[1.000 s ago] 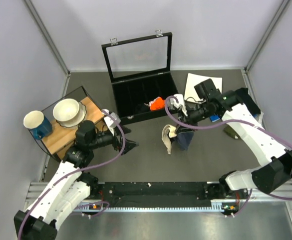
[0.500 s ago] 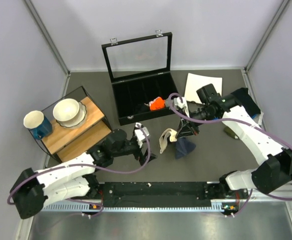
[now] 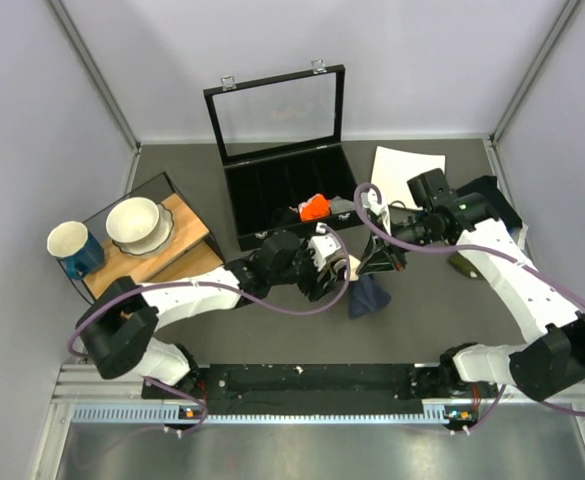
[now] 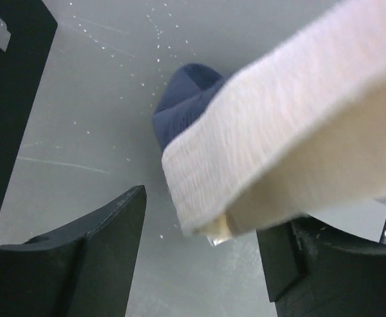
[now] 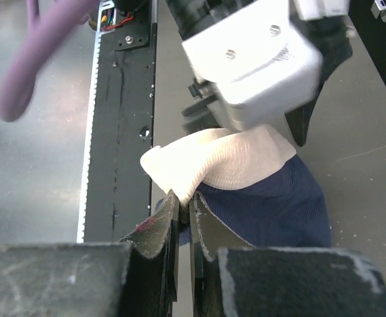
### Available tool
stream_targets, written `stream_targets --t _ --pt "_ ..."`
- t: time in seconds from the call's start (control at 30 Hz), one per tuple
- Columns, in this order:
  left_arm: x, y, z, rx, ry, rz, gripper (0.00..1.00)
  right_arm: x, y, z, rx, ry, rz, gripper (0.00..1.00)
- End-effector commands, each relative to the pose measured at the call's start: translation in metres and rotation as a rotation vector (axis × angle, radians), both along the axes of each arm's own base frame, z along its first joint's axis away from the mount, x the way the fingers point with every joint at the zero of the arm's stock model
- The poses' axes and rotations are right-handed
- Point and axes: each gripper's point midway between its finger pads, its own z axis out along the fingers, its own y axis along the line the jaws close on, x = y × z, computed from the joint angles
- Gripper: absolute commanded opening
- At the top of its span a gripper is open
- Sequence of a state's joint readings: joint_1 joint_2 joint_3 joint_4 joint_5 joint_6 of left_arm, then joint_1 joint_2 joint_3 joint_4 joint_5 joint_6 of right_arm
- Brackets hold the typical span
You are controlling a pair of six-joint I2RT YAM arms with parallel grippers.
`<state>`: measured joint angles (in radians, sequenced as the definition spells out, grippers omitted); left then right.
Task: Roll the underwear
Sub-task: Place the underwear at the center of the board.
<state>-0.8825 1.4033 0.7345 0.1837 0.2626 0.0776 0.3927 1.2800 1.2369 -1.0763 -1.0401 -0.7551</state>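
Observation:
The underwear hangs over the table's middle, navy fabric below and the pale beige waistband on top. My right gripper is shut on the waistband and holds it up; in the right wrist view the jaws pinch the beige band above the navy cloth. My left gripper is open right beside the waistband on its left. In the left wrist view the band hangs just above the open gripper, unclamped, with navy fabric behind.
A black display case with its glass lid raised stands at the back, an orange cloth inside. A wooden stand with a bowl and a mug is at the left. White paper lies at the back right.
My left arm has reached right across the table until its open jaws are at the waistband. My right gripper has kept hold of the underwear and shifted slightly right.

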Motion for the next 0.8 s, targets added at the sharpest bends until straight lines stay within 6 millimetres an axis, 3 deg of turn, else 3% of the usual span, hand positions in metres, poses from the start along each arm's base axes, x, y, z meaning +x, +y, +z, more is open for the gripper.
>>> stream_targets --t 0.0,0.03,0.1,0.13,0.2,0.3,0.37,0.4,0.47,0.5,0.6,0.7,0.77 --pt "0.009 -0.019 0.012 0.006 -0.013 -0.046 0.58 -0.004 0.001 0.024 0.080 -0.064 0.007 0.00" --pt "0.005 -0.020 0.003 0.030 0.020 -0.069 0.41 -0.004 0.000 0.025 0.081 -0.071 0.003 0.00" --pt "0.006 -0.023 0.006 0.027 0.042 -0.073 0.04 -0.005 -0.003 0.030 0.076 -0.092 -0.014 0.00" --pt "0.004 -0.022 0.008 0.020 0.055 -0.081 0.00 -0.005 -0.005 0.032 0.070 -0.102 -0.024 0.00" --pt "-0.002 -0.017 0.009 0.024 0.093 -0.077 0.00 -0.003 -0.009 0.036 0.047 -0.134 -0.054 0.00" --pt "-0.021 -0.003 0.029 0.019 0.138 -0.088 0.00 -0.006 -0.016 0.039 0.017 -0.162 -0.089 0.00" --pt "-0.036 0.004 0.064 -0.029 0.147 -0.112 0.00 -0.012 -0.019 0.041 0.017 -0.185 -0.072 0.00" --pt "-0.050 0.014 0.066 -0.006 0.203 -0.119 0.00 -0.019 -0.020 0.044 0.029 -0.201 -0.040 0.00" --pt "-0.070 0.023 0.104 -0.063 0.217 -0.156 0.00 -0.047 -0.022 0.049 0.070 -0.202 0.063 0.00" --pt "-0.088 0.031 0.107 -0.055 0.292 -0.180 0.00 -0.053 -0.022 0.050 0.082 -0.198 0.077 0.00" --pt "-0.123 0.045 0.147 -0.132 0.341 -0.266 0.00 -0.075 -0.021 0.058 0.147 -0.217 0.137 0.00" --pt "-0.147 0.053 0.155 -0.133 0.441 -0.324 0.00 -0.089 -0.017 0.065 0.225 -0.216 0.183 0.00" --pt "-0.154 0.053 0.150 -0.117 0.498 -0.343 0.00 -0.087 -0.012 0.059 0.251 -0.177 0.187 0.00"
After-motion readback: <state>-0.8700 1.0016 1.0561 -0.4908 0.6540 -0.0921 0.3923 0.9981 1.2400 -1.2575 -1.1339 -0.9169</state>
